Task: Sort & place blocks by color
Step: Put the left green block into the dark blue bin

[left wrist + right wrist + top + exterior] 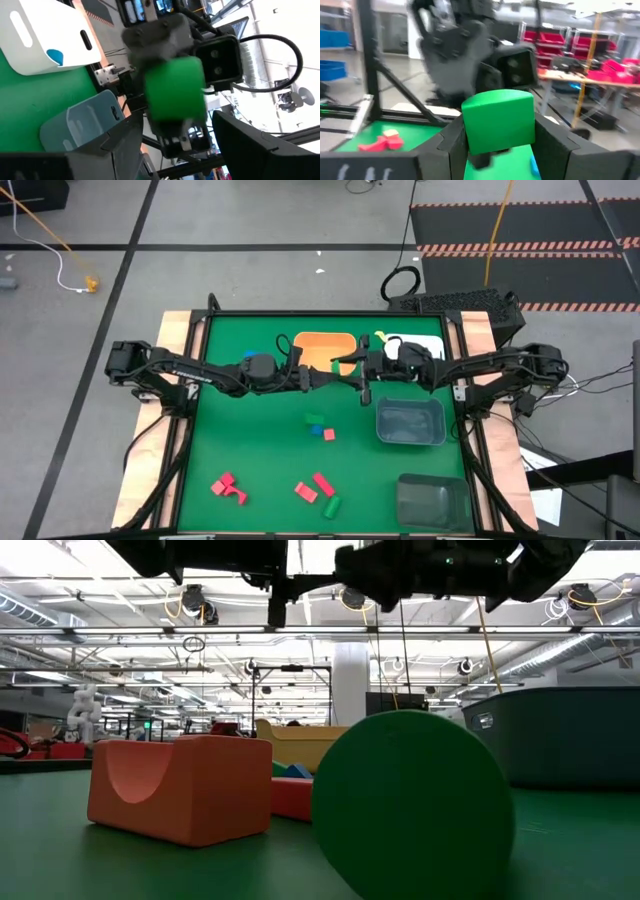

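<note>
A green block [497, 122] hangs in the air between my two grippers, near the orange bin [322, 343]. My right gripper [497, 137] reaches in from the table's right and is shut on it. My left gripper [175, 132] comes from the left and faces it, open, with its dark fingers [125, 145] on either side of the block [175, 90]. I cannot tell whether they touch it. More blocks lie on the green table: a green, blue and red group [319, 426], red pieces [228, 487], and a red and green pair [320, 492]. My right gripper pinches the green block between its two fingers [451, 142], one on each side face [470, 135]. The fingers come level from the table's right. The block is lifted clear of the table, and its top shows above the fingers.
A white bin [412, 344] with a blue piece [55, 56] in it stands right of the orange bin. Two grey bins [410, 423] [432, 500] stand along the right side. In the low view a red arched block [180, 785] and a green round block [415, 805] sit close to the camera.
</note>
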